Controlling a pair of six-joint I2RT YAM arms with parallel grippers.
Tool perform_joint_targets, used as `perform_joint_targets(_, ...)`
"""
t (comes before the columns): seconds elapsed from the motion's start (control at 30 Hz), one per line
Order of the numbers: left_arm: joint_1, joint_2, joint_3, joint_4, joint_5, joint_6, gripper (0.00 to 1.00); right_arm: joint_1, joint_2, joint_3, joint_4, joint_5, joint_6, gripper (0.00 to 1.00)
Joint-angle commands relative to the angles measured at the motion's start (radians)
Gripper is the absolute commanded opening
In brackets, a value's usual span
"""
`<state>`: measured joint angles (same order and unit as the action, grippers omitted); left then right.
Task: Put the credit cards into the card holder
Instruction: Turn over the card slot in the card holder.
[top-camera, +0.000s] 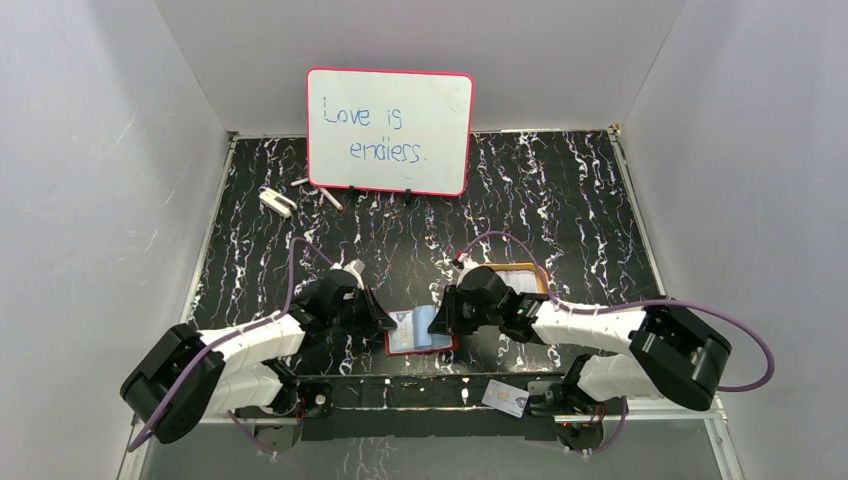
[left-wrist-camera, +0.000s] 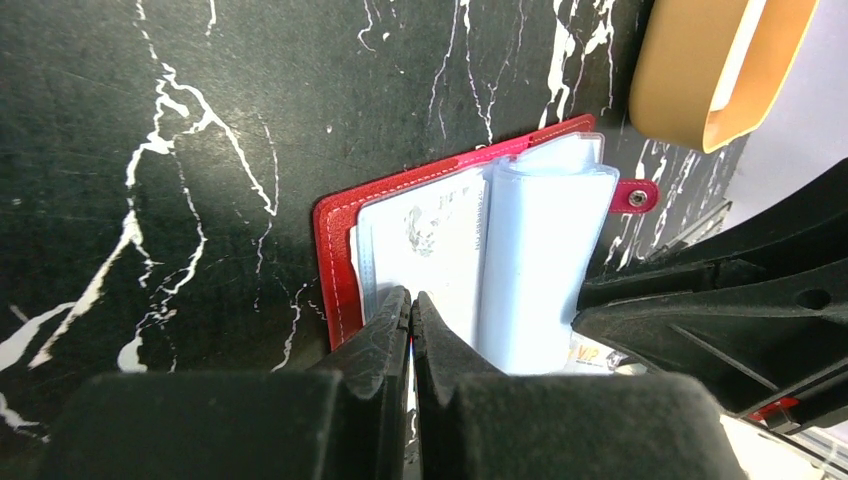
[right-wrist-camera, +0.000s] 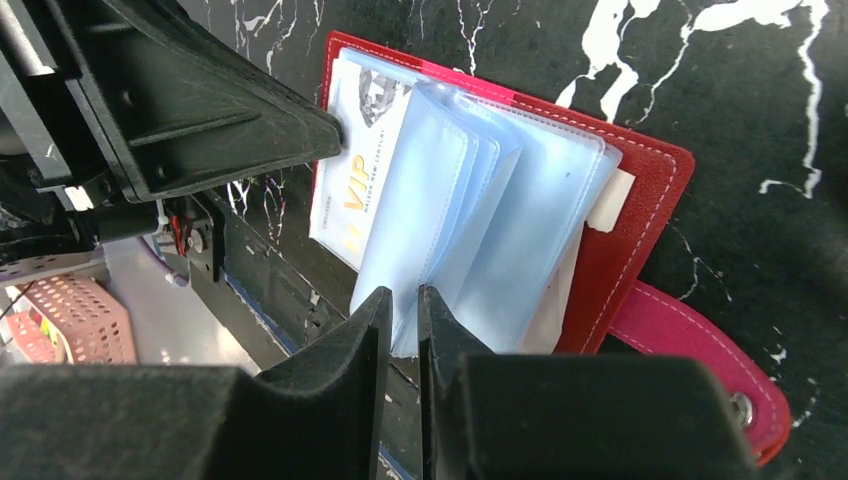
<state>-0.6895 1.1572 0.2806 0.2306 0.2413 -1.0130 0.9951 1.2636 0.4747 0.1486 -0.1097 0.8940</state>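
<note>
The dark-red card holder (top-camera: 420, 333) lies open near the table's front edge, its pale blue sleeves (right-wrist-camera: 470, 210) fanned up. A whitish credit card (right-wrist-camera: 352, 175) printed "VIP" lies on its left half, under the sleeves, and sticks out at the near edge. My left gripper (left-wrist-camera: 411, 298) is shut, with its tips on that card (left-wrist-camera: 430, 245). My right gripper (right-wrist-camera: 404, 292) stands at the near edge of the sleeves, its jaws a narrow gap apart with a sleeve's edge in the gap. Another credit card (top-camera: 505, 398) rests on the rail by the right arm's base.
An orange-rimmed tray (top-camera: 530, 272) sits just behind the right gripper. A pink-framed whiteboard (top-camera: 390, 130) stands at the back, with a small white item (top-camera: 276, 202) and markers (top-camera: 328, 197) to its left. White walls close in three sides.
</note>
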Motion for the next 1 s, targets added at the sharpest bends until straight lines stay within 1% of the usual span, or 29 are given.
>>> perform_joint_targets(0.0, -0.002, -0.041, 0.044, -0.124, -0.042, 0.044, 0.00, -0.002, 0.040, 0.039, 0.089, -0.044, 0.001, 0.25)
perform_joint_targets(0.1, -0.002, -0.067, 0.065, -0.160, -0.052, 0.053, 0.00, -0.001, 0.050, 0.041, 0.116, -0.045, 0.006, 0.27)
perform_joint_targets(0.27, -0.002, -0.111, 0.086, -0.186, -0.055, 0.064, 0.02, -0.001, 0.057, 0.053, 0.161, -0.065, 0.003, 0.34)
perform_joint_targets(0.43, -0.002, -0.094, 0.087, -0.179, -0.045, 0.071, 0.02, -0.001, 0.086, 0.074, 0.203, -0.101, -0.005, 0.36)
perform_joint_targets(0.57, -0.002, -0.100, 0.102, -0.218, -0.065, 0.080, 0.01, -0.001, 0.109, 0.107, 0.147, -0.083, 0.000, 0.37)
perform_joint_targets(0.63, -0.002, -0.138, 0.117, -0.285, -0.110, 0.086, 0.01, -0.001, 0.107, 0.118, 0.081, -0.046, 0.007, 0.37)
perform_joint_targets(0.67, -0.002, -0.160, 0.123, -0.320, -0.155, 0.087, 0.01, -0.001, 0.109, 0.119, 0.055, -0.031, 0.012, 0.37)
perform_joint_targets(0.8, -0.002, -0.239, 0.130, -0.423, -0.259, 0.087, 0.01, -0.001, 0.124, 0.107, 0.009, -0.021, 0.031, 0.40)
perform_joint_targets(0.87, -0.002, -0.256, 0.120, -0.438, -0.271, 0.088, 0.02, -0.001, 0.129, 0.097, 0.009, -0.024, 0.040, 0.42)
perform_joint_targets(0.97, -0.002, -0.232, 0.106, -0.426, -0.248, 0.083, 0.03, -0.001, 0.136, 0.097, -0.002, -0.020, 0.046, 0.45)
